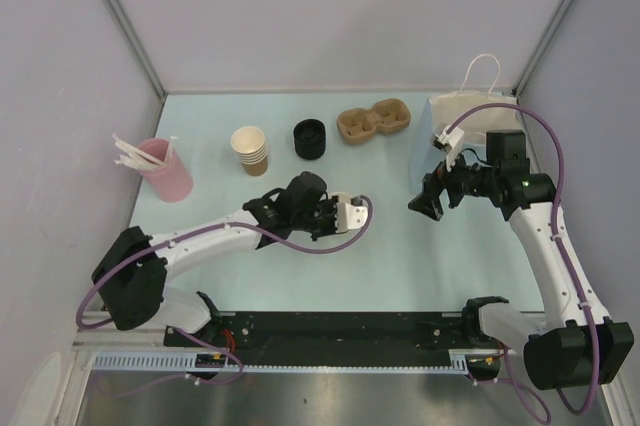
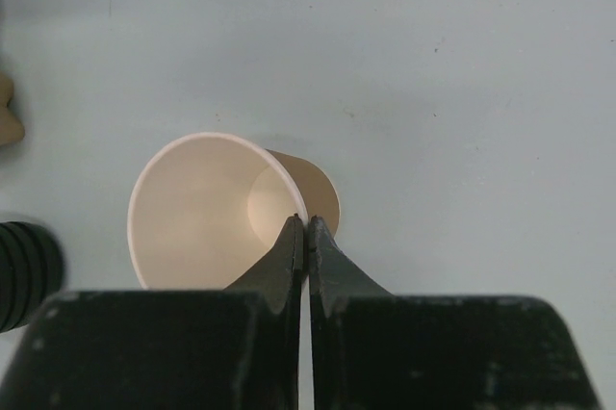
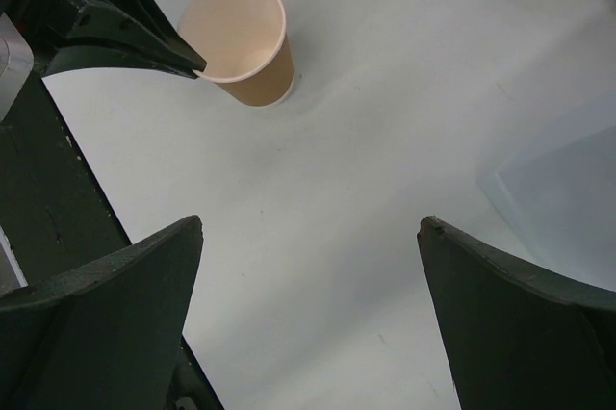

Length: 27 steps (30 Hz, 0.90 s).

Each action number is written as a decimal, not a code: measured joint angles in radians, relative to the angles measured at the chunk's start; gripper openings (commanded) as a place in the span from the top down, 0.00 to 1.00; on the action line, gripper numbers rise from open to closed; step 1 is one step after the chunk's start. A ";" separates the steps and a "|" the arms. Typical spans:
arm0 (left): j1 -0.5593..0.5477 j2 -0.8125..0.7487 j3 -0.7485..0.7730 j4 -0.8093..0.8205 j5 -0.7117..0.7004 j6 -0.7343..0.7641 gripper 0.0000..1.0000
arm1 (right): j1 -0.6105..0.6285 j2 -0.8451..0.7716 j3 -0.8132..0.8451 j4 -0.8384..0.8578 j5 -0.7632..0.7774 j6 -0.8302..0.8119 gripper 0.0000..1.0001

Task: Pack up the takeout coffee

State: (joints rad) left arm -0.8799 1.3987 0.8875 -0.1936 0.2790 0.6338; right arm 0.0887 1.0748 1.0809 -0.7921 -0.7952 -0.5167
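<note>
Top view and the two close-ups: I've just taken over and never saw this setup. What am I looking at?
Two robot arms, left and right, are bolted at the near edge of the table. The wide picture looks down from above; each close-up comes from a camera on one wrist. On it sit a pink cup of stirrers, a stack of cups, black lids, a cardboard cup carrier and a white bag. The left tool is closed, apparently pinching the rim of a single paper cup. The right tool hangs wide open, holding nothing.
</note>
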 measured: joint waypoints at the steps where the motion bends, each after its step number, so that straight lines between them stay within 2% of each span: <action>1: -0.002 0.000 -0.005 0.007 -0.001 -0.003 0.97 | 0.000 -0.002 0.000 0.000 0.000 0.000 0.00; 11: -0.003 0.012 -0.035 0.058 -0.006 -0.018 0.89 | -0.001 -0.003 0.000 0.000 -0.002 0.000 0.00; 18: -0.005 0.038 -0.036 0.056 -0.006 -0.025 0.71 | -0.002 -0.007 0.000 0.000 -0.004 0.000 0.00; 20: -0.005 0.040 -0.035 0.052 -0.006 -0.028 0.60 | -0.001 -0.007 0.000 0.000 -0.004 0.000 0.00; 25: -0.006 0.040 -0.011 0.016 0.003 -0.031 0.54 | -0.002 -0.007 0.000 -0.002 -0.004 -0.001 0.00; 27: -0.006 0.040 0.002 0.003 0.006 -0.027 0.47 | -0.002 -0.007 0.000 -0.002 -0.004 -0.002 0.00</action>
State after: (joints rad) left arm -0.8860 1.4387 0.8898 -0.1909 0.2855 0.6064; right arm 0.0872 1.0676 1.0809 -0.7937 -0.7994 -0.5182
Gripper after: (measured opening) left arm 0.445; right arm 0.994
